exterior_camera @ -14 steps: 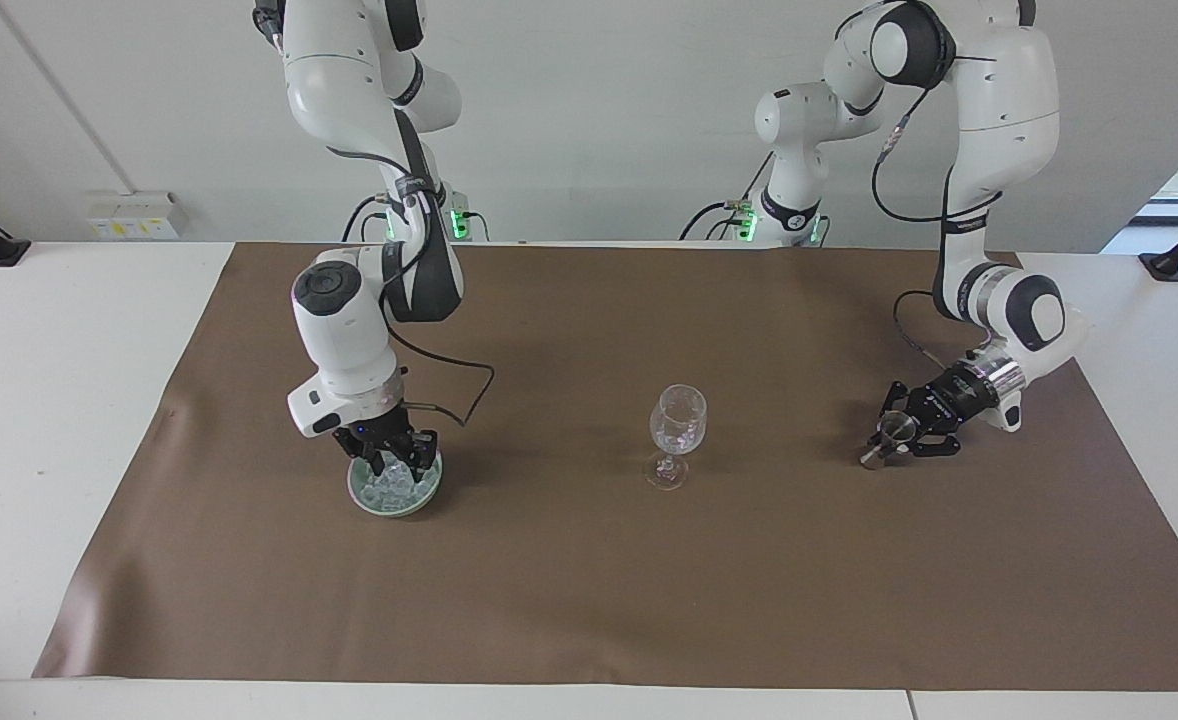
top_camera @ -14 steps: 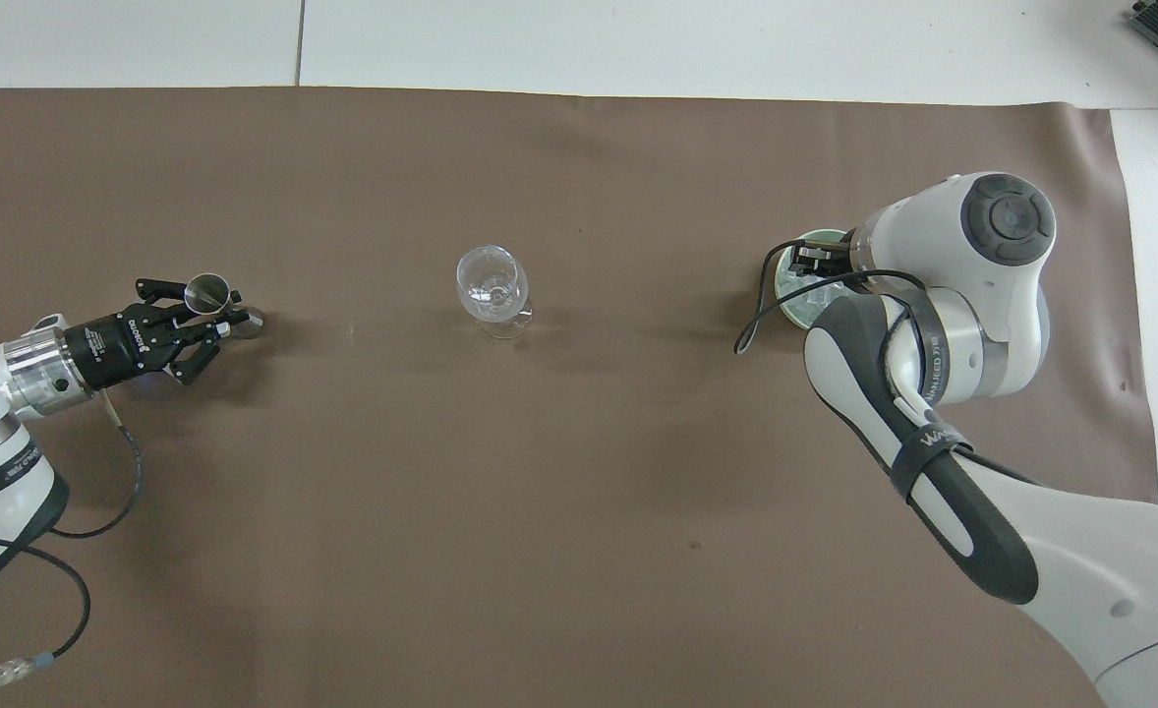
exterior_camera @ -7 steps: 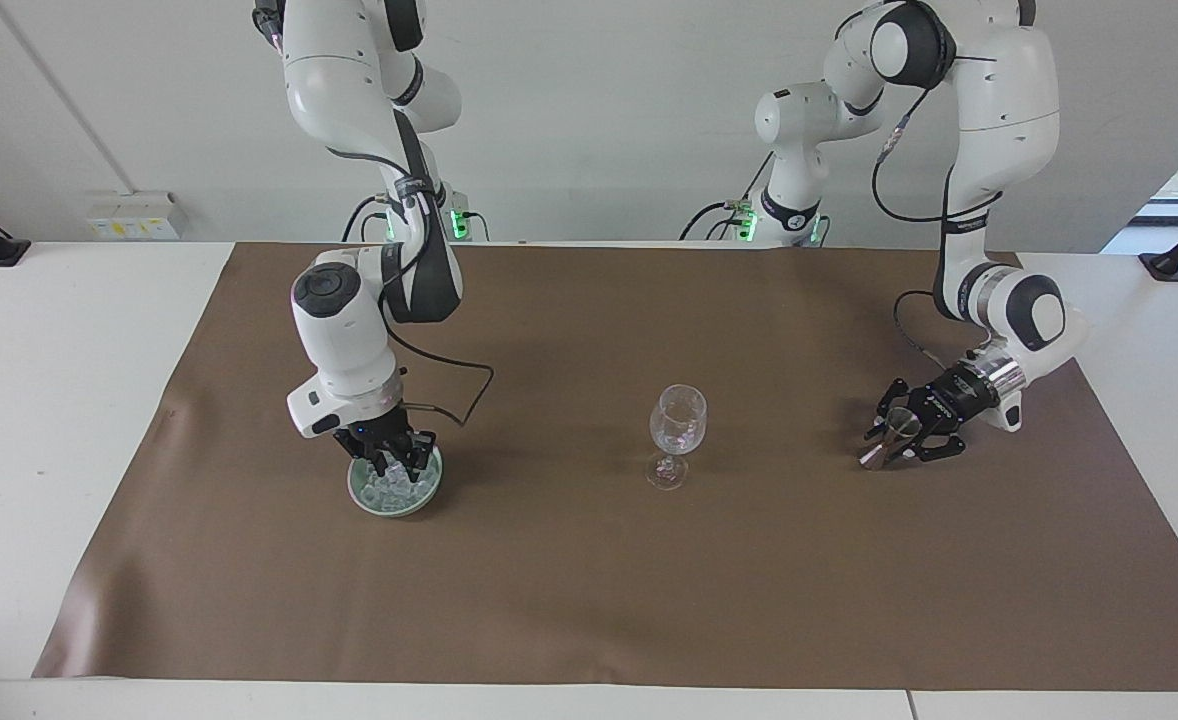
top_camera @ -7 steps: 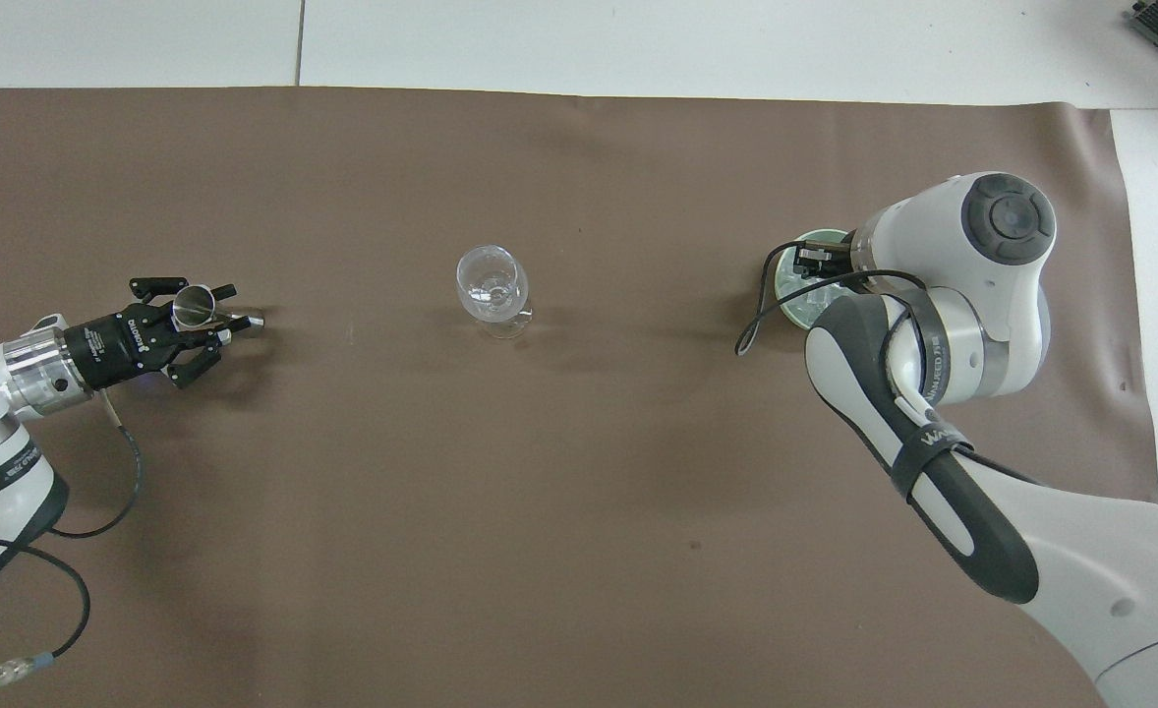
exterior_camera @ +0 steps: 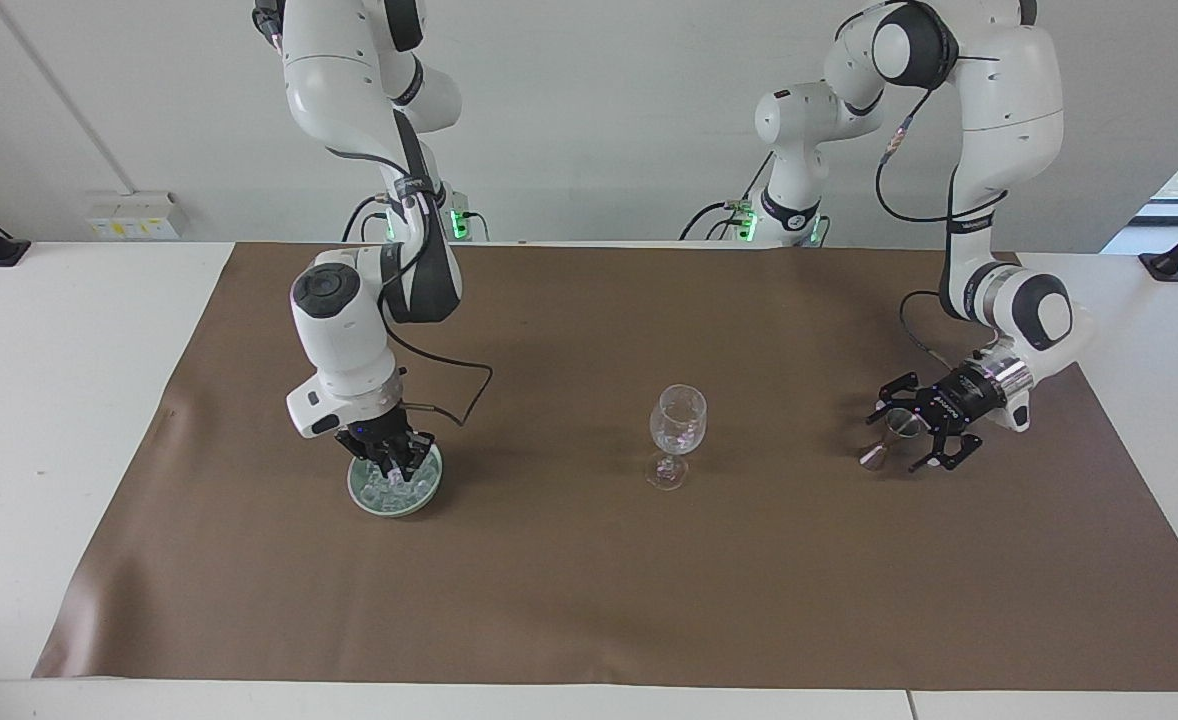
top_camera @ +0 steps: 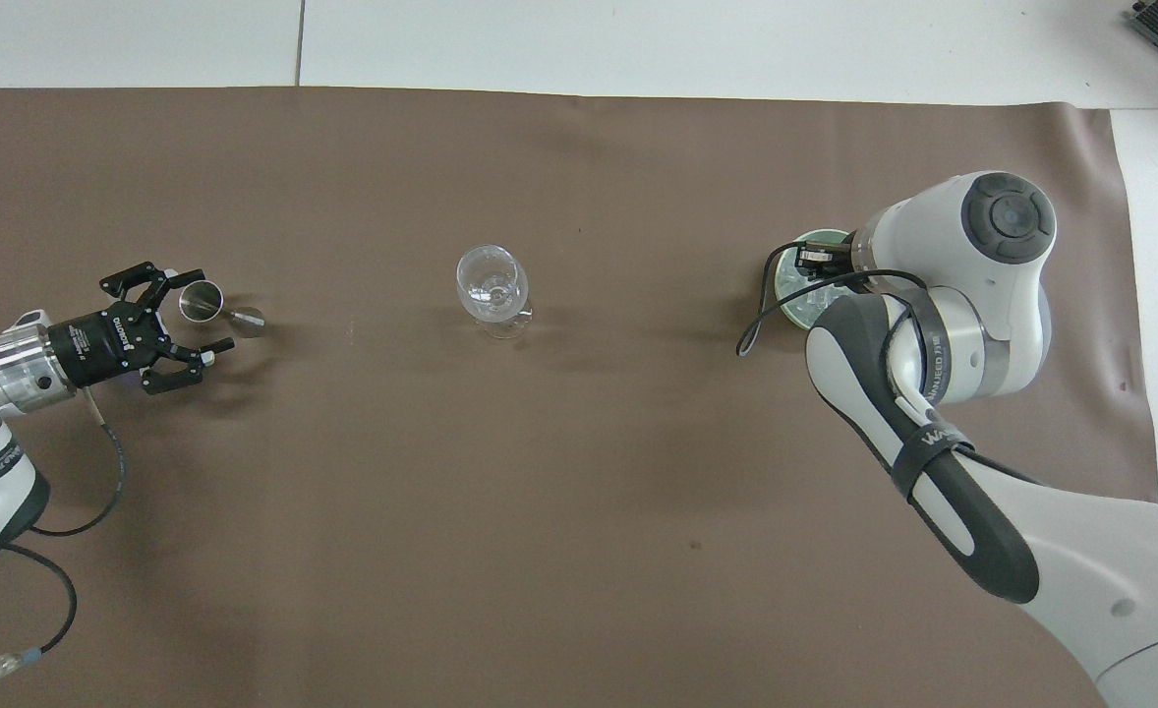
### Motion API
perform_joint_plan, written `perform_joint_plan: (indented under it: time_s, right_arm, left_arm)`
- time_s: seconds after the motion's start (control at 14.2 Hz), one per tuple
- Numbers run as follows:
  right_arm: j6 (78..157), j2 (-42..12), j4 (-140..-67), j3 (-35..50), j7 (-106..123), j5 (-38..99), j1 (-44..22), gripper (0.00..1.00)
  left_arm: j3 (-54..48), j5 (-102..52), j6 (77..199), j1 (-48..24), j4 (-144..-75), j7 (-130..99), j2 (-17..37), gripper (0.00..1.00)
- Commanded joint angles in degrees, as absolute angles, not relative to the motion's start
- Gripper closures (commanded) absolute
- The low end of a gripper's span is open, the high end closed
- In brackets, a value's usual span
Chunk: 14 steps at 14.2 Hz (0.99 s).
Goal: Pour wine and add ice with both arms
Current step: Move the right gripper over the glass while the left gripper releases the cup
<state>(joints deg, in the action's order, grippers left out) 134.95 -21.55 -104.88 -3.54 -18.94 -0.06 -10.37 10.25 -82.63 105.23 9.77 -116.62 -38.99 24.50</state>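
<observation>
The left gripper point(exterior_camera: 911, 437) hung low over the brown mat point(exterior_camera: 589, 600) near the left arm's end of the surface, its jaws spread wide around a small metal jigger point(exterior_camera: 887, 436) that stood upright on the mat, apparently let go. Toward the right arm's end, the right gripper point(exterior_camera: 395, 466) was down inside the green bowl point(exterior_camera: 367, 497), jaws partly closed among the ice point(exterior_camera: 384, 488); whether a cube was actually pinched I could not tell. Between the two stood the stemmed wine glass point(exterior_camera: 677, 432), upright near the middle of the mat, well apart from both grippers. It looked clear, and I could not make out any wine or ice in it. To my eye the pouring half seemed finished or set aside, with the jigger put down, while the ice half was only starting: a cube had yet to be lifted, carried over and dropped into the glass
</observation>
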Motion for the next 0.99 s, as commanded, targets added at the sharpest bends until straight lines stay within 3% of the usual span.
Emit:
perform_joint_plan:
  time_s: [0.0, 0.28, 0.92]
  right_arm:
    - [132.3, -21.4, -102.9, -3.5, -19.7, -1.3, -10.3, 1.0]
    - [123.0, -18.9, -96.2, -3.3, -20.0, -0.5, -10.3, 1.0]
    - [124.9, -19.4, -85.0, 6.2, -37.4, 7.2, -13.3, 1.0]
  left_arm:
    - [9.8, -77.4, 102.4, 13.5, -112.0, -38.5, 26.6, 0.0]
    - [9.7, -68.8, 101.3, 16.0, -106.8, -38.4, 26.3, 0.0]
    - [8.3, -49.1, 101.9, 15.3, -95.5, -38.1, 18.6, 0.0]
